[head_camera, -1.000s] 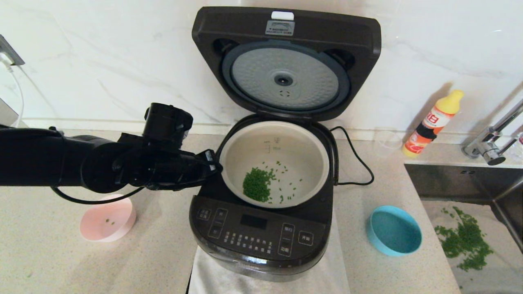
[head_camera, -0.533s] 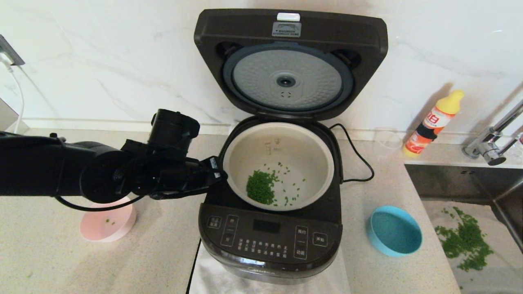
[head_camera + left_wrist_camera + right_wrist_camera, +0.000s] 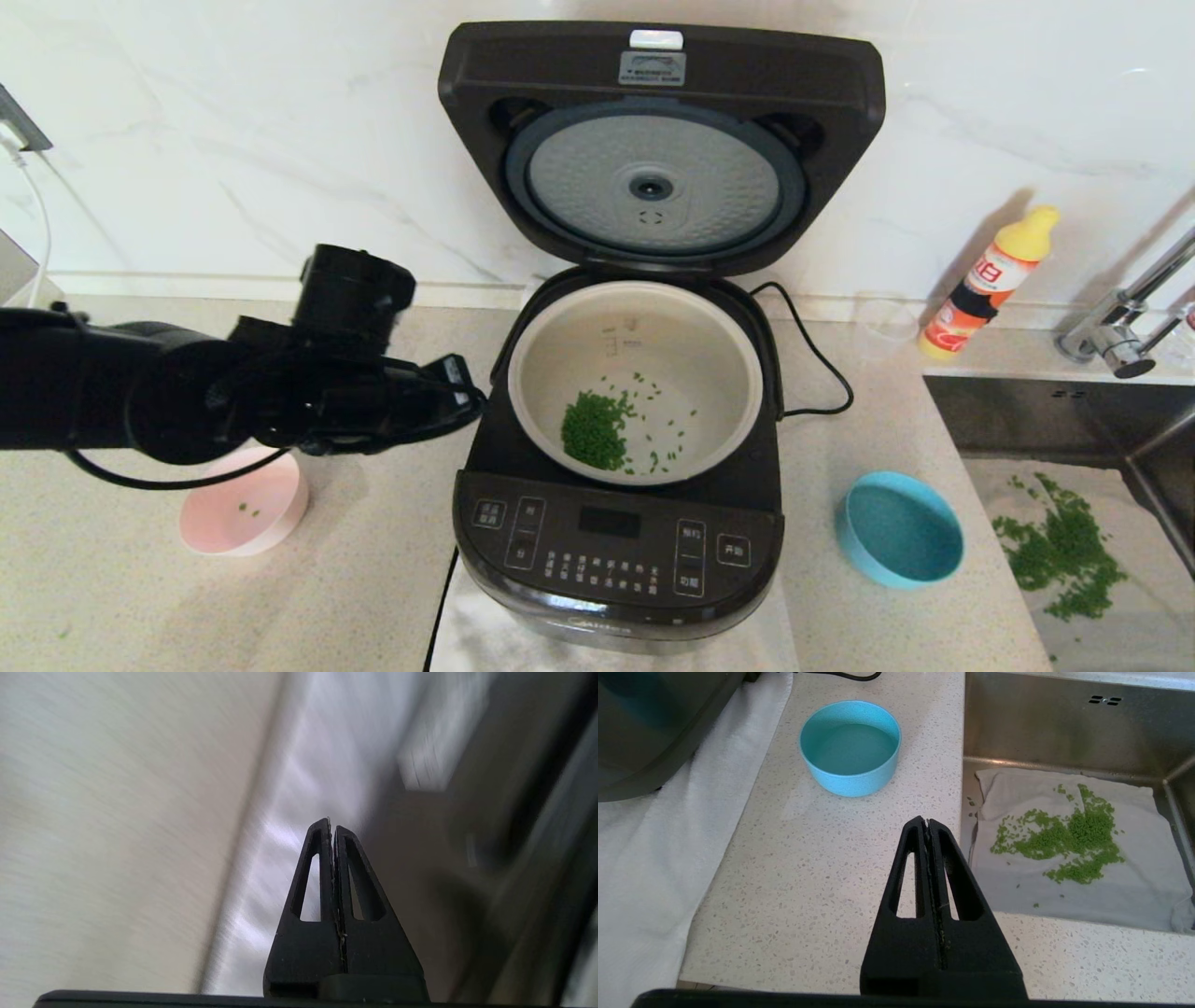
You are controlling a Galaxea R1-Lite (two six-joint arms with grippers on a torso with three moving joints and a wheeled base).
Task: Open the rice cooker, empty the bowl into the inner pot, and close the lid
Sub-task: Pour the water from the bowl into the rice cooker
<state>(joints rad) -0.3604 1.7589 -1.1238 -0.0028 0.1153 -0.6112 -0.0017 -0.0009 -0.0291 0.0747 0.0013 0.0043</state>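
Observation:
The black rice cooker (image 3: 616,551) stands in the middle of the counter with its lid (image 3: 840,112) swung up against the wall, dimpled silver plate facing me. The off-white inner pot (image 3: 635,327) holds a heap of green bits (image 3: 594,439). My left gripper (image 3: 467,397) is shut and empty, hovering just left of the cooker's body; the left wrist view shows its tips (image 3: 332,823) pressed together. A pink bowl (image 3: 245,501) with a few green bits sits below the left arm. My right gripper (image 3: 927,821) is shut over the counter near an empty blue bowl (image 3: 850,746).
The blue bowl (image 3: 901,527) sits right of the cooker. A sink (image 3: 1027,411) at the far right holds a cloth with scattered green bits (image 3: 1064,551). A yellow-capped bottle (image 3: 990,280) and a tap (image 3: 1120,317) stand behind it. A white cloth (image 3: 476,635) lies under the cooker.
The cooker shifted a little to the right while my left gripper was against its side. The left gripper has since drawn back to the left, away from the cooker.

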